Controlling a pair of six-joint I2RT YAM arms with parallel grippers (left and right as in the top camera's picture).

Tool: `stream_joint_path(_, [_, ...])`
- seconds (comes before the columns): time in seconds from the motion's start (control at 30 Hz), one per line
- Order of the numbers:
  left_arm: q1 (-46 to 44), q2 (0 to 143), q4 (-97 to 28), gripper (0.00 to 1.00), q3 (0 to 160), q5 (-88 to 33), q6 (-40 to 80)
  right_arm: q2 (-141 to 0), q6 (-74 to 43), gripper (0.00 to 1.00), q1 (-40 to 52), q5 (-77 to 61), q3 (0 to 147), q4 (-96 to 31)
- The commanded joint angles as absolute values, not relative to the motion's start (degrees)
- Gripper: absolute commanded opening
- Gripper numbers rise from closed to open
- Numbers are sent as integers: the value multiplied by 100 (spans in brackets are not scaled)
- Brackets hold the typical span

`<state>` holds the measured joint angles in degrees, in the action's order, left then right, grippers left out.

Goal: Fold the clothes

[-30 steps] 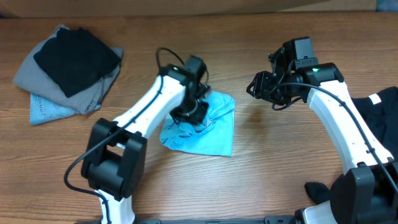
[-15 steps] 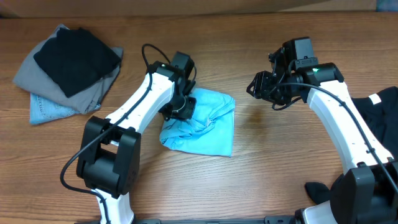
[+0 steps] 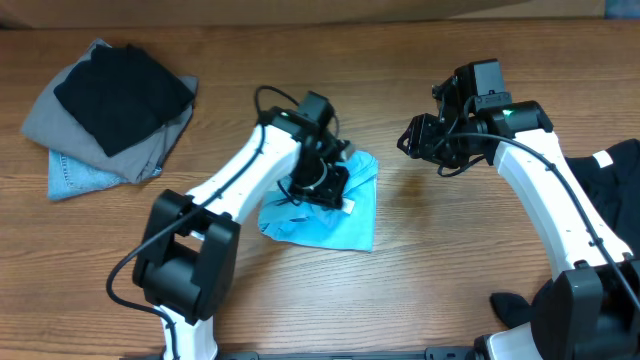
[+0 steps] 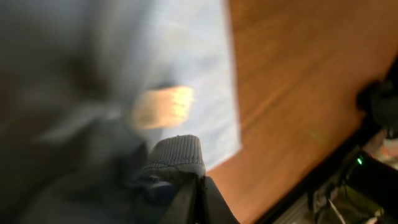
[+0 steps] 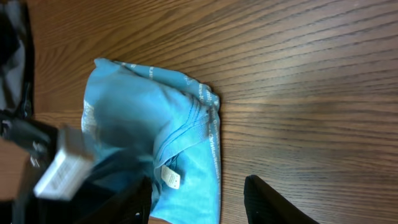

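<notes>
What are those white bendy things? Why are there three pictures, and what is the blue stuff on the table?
The white bendy things are two robot arms. Each one ends in a pinching tool with two fingers. One picture looks down from a camera above the table. The other two come from little cameras on the arms' wrists, so they see things close up. The crumpled blue thing is a T-shirt that the robot should fold. The left tool is shut and seems to pinch the shirt's ribbed edge. The right tool is open and holds nothing. At the far left lies a pile of grey, black and pale blue clothes. At the right edge is another black garment.
</notes>
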<state>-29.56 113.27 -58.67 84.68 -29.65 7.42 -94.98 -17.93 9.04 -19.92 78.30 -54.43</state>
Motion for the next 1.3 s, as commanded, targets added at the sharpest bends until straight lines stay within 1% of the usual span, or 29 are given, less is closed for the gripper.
stream_joint_path(0.0, [-3273, 11264, -5865, 4, 8471, -3275, 639, -9378, -1754, 52, 904, -1857, 7795, -5413])
stream_joint_path(0.27, [-3756, 11264, -5883, 4, 8471, -3234, 650, -9378, -1754, 52, 904, -1848, 7795, -5415])
stream_joint_path(0.37, [-3787, 11264, -5874, 4, 8473, -3446, 642, -9378, -1756, 51, 904, -1848, 7795, -5413])
stream_joint_path(0.7, [-3798, 11264, -5937, 4, 8471, -3459, 646, -9378, -1758, 52, 904, -1850, 7795, -5371])
stream_joint_path(0.77, [-3798, 11264, -6016, 8, 8471, -3605, 646, -9378, -1758, 54, 904, -1852, 7795, -5384])
stream_joint_path(0.87, [-3793, 11264, -6178, 39, 8506, -3865, 644, -9378, -1758, 55, 904, -1885, 7795, -5422])
stream_joint_path(0.9, [-3776, 11264, -6233, 44, 8543, -3876, 644, -9378, -1758, 55, 904, -1918, 7795, -5433])
stream_joint_path(0.97, [-3715, 11264, -6331, 46, 8672, -3903, 615, -9378, -1758, 55, 904, -1964, 7795, -5441])
stream_joint_path(1.1, [-3439, 11264, -6842, 41, 9308, -3653, 377, -9382, -1758, 55, 904, -2303, 7789, -5505])
stream_joint_path(1.27, [-2923, 11264, -7450, 42, 10320, -2067, 381, -9419, -1778, 46, 1107, -2624, 7572, -5402])
